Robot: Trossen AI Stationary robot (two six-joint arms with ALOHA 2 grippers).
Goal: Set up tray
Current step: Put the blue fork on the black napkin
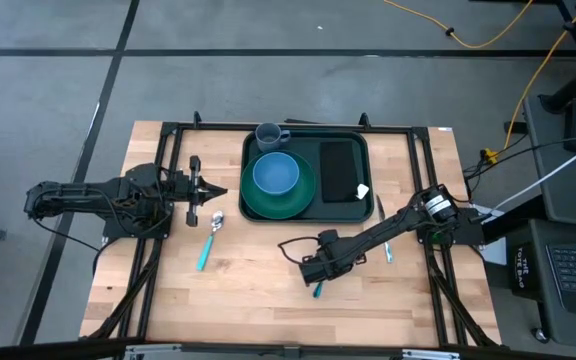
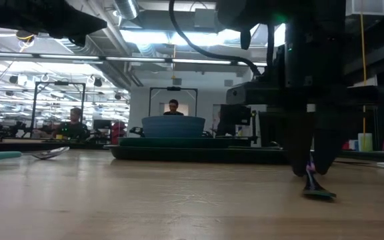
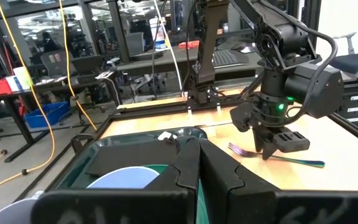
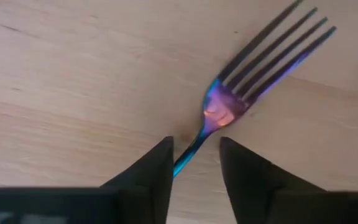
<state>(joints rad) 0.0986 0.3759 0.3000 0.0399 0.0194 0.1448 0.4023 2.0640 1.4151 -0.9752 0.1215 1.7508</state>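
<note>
1. Fork [image 4: 241, 87] risk first: the iridescent blue-purple metal fork lies flat on the pale wooden counter [image 1: 248, 290], and the right claw [image 4: 194, 162] stands over its thin neck with the fingers narrowed to either side, not yet visibly pinching it. If they close off-centre, the handle could squirt sideways or pivot away.
2. The fork lies so low that the fingertips may scrape the wood before they grip, or catch only an edge and drop it on the lift.
3. The large dark green rectangular plastic tray [image 1: 306, 140] sits at the counter's far middle, well apart from the right claw. It already carries a round green plate [image 1: 278, 200] with a blue bowl [image 1: 275, 173], a blue-grey mug [image 1: 271, 134] and a black rectangular napkin [image 1: 339, 169]. A loosely held fork could knock these on the way in, or land on the raised rim and slide off.
4. A teal-handled spoon [image 1: 208, 240] lies near the left claw [image 1: 218, 190], which waits pressed shut just left of the tray; crowding between the arms looks possible there.
</note>
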